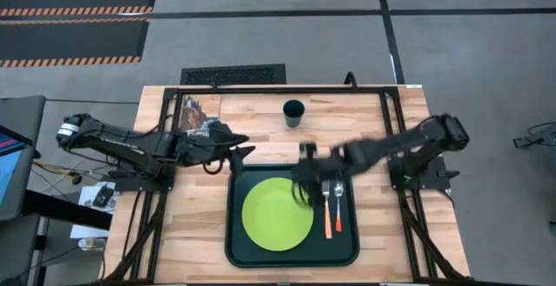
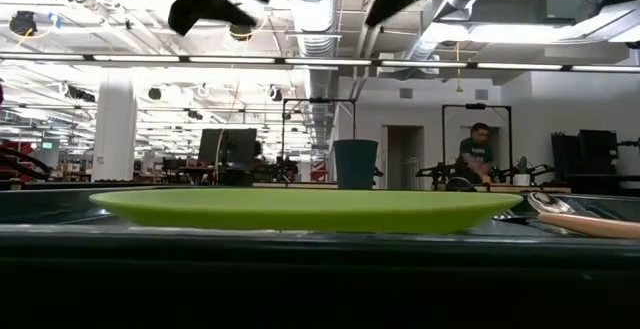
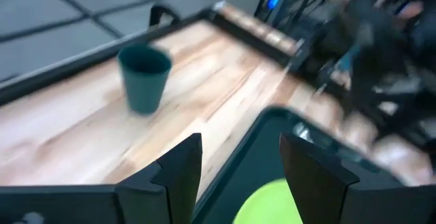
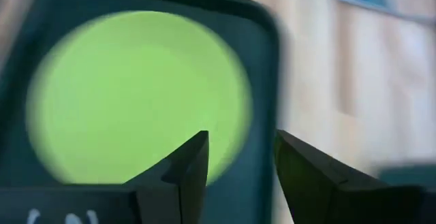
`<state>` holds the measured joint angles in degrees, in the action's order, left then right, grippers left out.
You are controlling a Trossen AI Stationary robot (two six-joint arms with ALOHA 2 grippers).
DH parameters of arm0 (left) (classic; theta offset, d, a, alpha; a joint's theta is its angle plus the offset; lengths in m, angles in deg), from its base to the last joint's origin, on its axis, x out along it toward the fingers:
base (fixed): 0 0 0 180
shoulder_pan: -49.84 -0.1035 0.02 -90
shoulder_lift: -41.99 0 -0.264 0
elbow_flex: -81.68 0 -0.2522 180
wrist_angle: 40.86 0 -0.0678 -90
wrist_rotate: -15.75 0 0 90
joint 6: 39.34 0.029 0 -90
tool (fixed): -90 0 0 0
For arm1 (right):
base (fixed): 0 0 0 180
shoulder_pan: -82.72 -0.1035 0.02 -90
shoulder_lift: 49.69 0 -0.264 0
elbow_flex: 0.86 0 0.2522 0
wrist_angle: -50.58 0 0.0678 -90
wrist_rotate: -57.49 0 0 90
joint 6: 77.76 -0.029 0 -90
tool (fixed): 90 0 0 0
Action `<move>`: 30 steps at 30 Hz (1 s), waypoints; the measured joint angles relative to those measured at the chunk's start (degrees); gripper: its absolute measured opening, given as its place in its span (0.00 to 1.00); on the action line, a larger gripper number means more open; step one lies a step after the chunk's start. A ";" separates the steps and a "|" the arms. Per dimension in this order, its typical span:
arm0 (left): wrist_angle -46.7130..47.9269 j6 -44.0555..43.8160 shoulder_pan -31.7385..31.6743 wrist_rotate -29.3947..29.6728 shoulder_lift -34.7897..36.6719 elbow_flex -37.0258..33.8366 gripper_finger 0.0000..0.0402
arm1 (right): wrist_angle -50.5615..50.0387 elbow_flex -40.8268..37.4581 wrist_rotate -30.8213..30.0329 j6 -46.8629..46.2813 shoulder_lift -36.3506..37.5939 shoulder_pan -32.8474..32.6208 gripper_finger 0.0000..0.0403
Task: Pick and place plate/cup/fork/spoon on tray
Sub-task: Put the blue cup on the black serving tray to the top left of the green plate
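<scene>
Wooden worktop [image 1: 195,225] holding only the cup [image 1: 294,112] off-tray; I'm steering the empty, parted left gripper [image 1: 244,147] to one side of it

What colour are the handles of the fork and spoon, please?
Both the fork and spoon have orange handles, clearest in the high view.

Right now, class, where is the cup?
In the high view the cup stands upright on the bare table, off the tray, just beyond the tray's far edge.
</scene>
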<state>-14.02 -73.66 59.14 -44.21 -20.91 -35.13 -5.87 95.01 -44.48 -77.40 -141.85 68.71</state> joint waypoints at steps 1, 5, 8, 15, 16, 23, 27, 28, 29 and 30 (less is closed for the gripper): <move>1.80 -0.51 -0.66 -0.76 -0.01 0.00 0.46 | -0.84 0.00 -0.06 0.47 0.55 2.39 0.48; 7.04 -1.73 -3.73 -2.79 -0.01 0.00 0.46 | -4.70 -0.01 -0.06 3.31 0.72 11.16 0.48; 8.69 -0.80 -5.81 -3.98 -0.01 0.00 0.46 | -5.12 -0.03 0.01 8.93 -1.01 16.64 0.48; 9.17 1.19 -7.68 -4.94 0.01 0.00 0.46 | 3.01 -0.07 3.42 18.88 -7.02 28.40 0.48; 9.63 1.71 -7.68 -4.26 0.01 0.00 0.46 | 4.17 -0.07 5.02 19.00 -8.08 29.82 0.48; 10.59 3.27 -7.66 -3.91 0.01 -0.02 0.46 | 5.14 -0.11 9.17 19.45 -13.96 35.01 0.47; 10.62 4.09 -7.66 -3.87 0.01 -0.02 0.46 | 5.98 -0.11 9.24 20.41 -14.79 35.55 0.47; 10.60 4.10 -7.66 -3.87 0.01 -0.02 0.46 | 6.09 -0.11 9.23 20.64 -14.85 35.53 0.47; 10.60 4.10 -7.66 -3.85 0.01 -0.02 0.46 | 5.87 -0.11 9.25 20.82 -14.86 35.53 0.47; 10.60 4.11 -7.66 -3.85 0.01 -0.02 0.46 | 5.91 -0.11 9.23 20.92 -14.80 35.53 0.47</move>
<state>-3.42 -69.54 51.49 -48.07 -20.90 -35.15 0.04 94.90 -35.25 -56.48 -156.65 104.23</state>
